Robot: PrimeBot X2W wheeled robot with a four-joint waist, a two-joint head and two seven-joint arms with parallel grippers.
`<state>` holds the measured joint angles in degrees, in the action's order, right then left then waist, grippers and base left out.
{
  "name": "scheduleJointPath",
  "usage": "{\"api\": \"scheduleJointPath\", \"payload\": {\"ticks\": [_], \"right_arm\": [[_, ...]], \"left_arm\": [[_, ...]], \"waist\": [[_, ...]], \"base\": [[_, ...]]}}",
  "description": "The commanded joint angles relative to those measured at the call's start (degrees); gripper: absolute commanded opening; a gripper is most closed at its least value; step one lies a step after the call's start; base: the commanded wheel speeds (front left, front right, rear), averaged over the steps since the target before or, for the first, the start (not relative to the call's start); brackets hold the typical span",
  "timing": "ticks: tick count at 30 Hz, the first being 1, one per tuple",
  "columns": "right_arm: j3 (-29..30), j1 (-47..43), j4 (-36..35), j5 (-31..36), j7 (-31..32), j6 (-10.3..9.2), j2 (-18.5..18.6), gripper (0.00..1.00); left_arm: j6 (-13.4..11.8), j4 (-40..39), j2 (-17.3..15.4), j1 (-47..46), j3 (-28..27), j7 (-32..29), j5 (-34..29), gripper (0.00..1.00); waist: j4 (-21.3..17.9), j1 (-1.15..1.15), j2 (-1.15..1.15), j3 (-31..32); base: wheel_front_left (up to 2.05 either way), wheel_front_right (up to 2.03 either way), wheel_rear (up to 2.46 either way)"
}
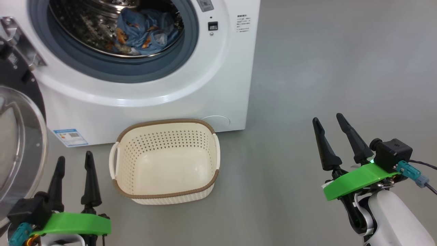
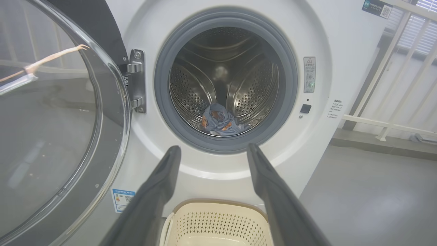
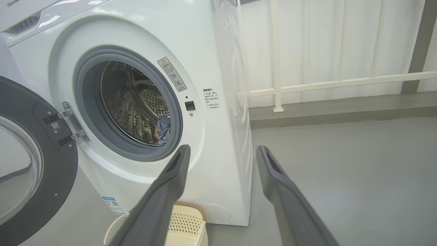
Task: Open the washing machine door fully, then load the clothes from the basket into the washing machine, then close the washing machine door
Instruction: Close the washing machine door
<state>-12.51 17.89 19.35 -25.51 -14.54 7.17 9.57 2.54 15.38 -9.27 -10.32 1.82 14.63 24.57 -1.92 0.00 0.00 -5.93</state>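
The big white front-loading washing machine (image 1: 191, 99) stands on a smooth grey floor (image 1: 324, 68), and its large round glossy black door with the bulging clear glass window (image 1: 20, 143) hangs swung wide open on a metal hinge bracket (image 1: 20, 41) at the left of the head view. Inside the grey rubber ring (image 1: 112, 68), the soft light-blue clothes printed with small orange-red figures (image 1: 146, 32) lie in a crumpled heap on the bottom of the perforated steel drum (image 1: 85, 30). The small cream-white perforated plastic basket with a brown woven-look rim (image 1: 164, 122) sits on the floor just in front of the machine, below the drum opening, its smooth pale bottom bare to the camera. A small blue sticker (image 1: 70, 137) marks the machine's lower front beside the door. The left gripper (image 1: 75, 156) hovers low between the door and the basket, its two long dark fingers spread apart and holding nothing. The right gripper (image 1: 327, 118) hangs over bare floor, well apart from the basket, fingers likewise spread wide and holding nothing. A white railing (image 3: 327, 85) runs behind the machine.
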Motion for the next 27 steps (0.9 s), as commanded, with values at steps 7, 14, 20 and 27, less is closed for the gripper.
{"api": "scheduleJointPath", "payload": {"ticks": [7,14,20,27], "right_arm": [[-1.65,-0.66,-0.92,-0.76,-0.46,0.32,0.91,1.00],[-2.50,-0.85,-0.33,-1.32,-0.46,0.32,1.20,1.00],[-3.12,-1.07,0.12,-1.76,-0.46,0.32,1.21,1.00],[-3.86,-1.45,0.49,-2.31,-0.46,0.32,1.18,1.00]], "left_arm": [[-0.44,-1.26,-0.44,-0.40,-1.47,0.36,-1.53,1.00],[-1.36,-1.64,0.42,0.47,-1.80,0.37,-2.35,1.00],[-1.65,-1.35,0.52,1.04,-1.85,0.37,-2.61,1.00],[-1.92,-1.39,0.65,1.62,-1.76,0.37,-2.78,1.00]], "waist": [[3.80,0.00,0.00,0.59],[7.94,0.00,0.00,1.79],[11.06,0.00,0.00,2.48],[15.30,0.00,0.00,3.20]], "base": [[0.00,0.00,0.00],[0.00,0.00,0.00],[0.00,0.00,0.00],[0.00,0.00,0.00]]}}
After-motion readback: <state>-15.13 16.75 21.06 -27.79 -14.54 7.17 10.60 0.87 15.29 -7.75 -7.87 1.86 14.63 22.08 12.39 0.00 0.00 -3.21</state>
